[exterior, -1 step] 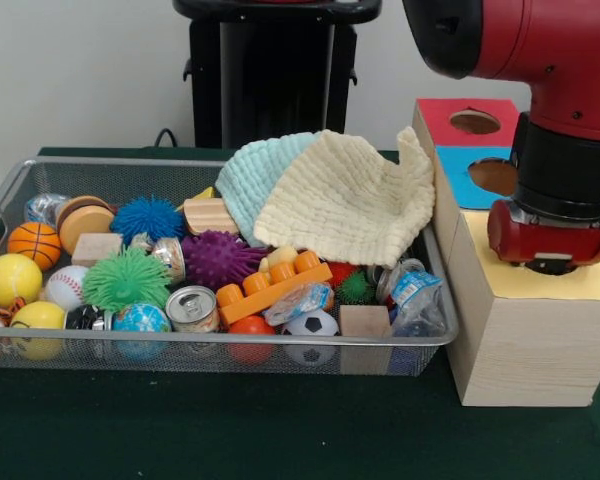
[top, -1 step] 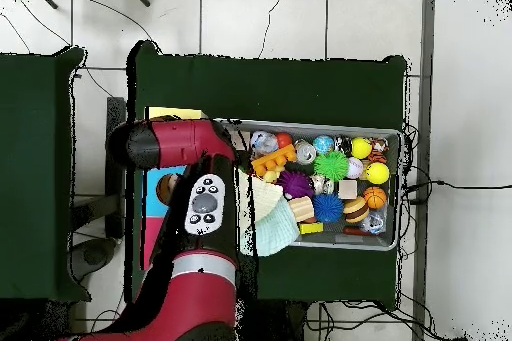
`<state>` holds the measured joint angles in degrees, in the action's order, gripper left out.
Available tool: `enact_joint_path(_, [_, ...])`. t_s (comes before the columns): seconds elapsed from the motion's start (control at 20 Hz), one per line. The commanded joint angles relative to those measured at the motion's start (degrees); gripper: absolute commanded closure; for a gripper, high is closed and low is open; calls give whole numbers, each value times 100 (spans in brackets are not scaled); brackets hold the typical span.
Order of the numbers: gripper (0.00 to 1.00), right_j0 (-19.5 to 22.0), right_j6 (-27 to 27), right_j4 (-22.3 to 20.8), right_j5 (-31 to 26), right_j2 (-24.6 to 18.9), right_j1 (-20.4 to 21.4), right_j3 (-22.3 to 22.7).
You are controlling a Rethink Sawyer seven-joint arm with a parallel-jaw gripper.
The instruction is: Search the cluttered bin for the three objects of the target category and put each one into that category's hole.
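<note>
A wire mesh bin [exterior, -1 step: 10, 190] holds a jumble of objects: a basketball [exterior, -1 step: 34, 243], a yellow ball [exterior, -1 step: 11, 278], a green spiky ball [exterior, -1 step: 126, 279], a purple spiky ball [exterior, -1 step: 217, 258], an orange toy brick [exterior, -1 step: 272, 289], a tin can [exterior, -1 step: 192, 308] and a wooden cube [exterior, -1 step: 364, 322]. A pale yellow cloth [exterior, -1 step: 352, 200] and a light blue cloth [exterior, -1 step: 255, 177] cover the bin's back right. Beside the bin stands a wooden box [exterior, -1 step: 520, 340] with a red-panel hole [exterior, -1 step: 474, 122], a blue-panel hole [exterior, -1 step: 493, 176] and a yellow panel [exterior, -1 step: 590, 282]. My gripper [exterior, -1 step: 550, 265] reaches down through the yellow panel's hole, its fingers hidden inside the box.
The arm [top, -1 step: 190, 207] lies across the box in the overhead view and hides most of it. The bin [top, -1 step: 392, 135] there lies to the arm's right on the green table [top, -1 step: 300, 87]. A black stand [exterior, -1 step: 270, 70] rises behind the bin.
</note>
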<state>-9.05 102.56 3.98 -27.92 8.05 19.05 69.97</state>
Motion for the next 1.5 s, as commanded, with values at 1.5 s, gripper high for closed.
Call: enact_joint_path(1.5, [100,191,613,80,-876,-381,1495,1067])
